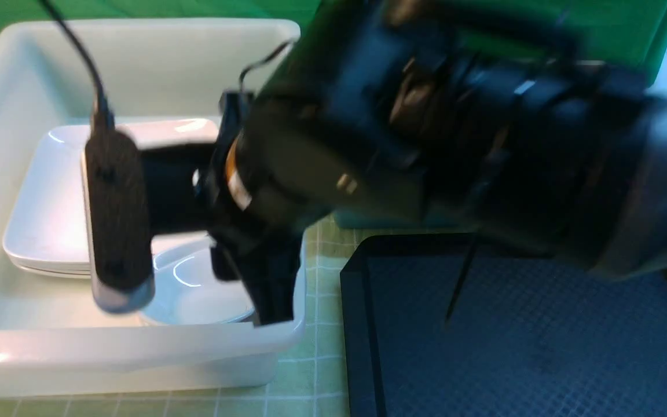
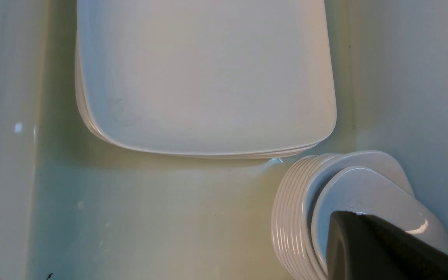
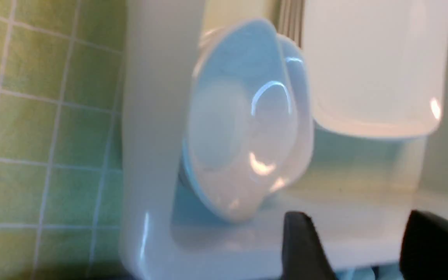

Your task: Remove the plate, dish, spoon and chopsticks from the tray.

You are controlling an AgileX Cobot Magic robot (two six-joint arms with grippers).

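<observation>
Right claw point(image 3: 358, 241): I see fingers wide apart, nothing between them, above white bin point(image 1: 136, 353). Left claw point(image 2: 364, 249): closed, over same bin. Plate point(image 1: 50, 220): top of stack inside bin. Dish point(image 1: 194, 292): top of smaller stack just beside plates, near bin's front wall. Chopsticks point(image 1: 460, 284): not in view. Counter point(image 1: 319, 255): green checked cover under bin and tray.

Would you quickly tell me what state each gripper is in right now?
Left gripper: closed, nothing seen in it.
Right gripper: open, empty.
</observation>
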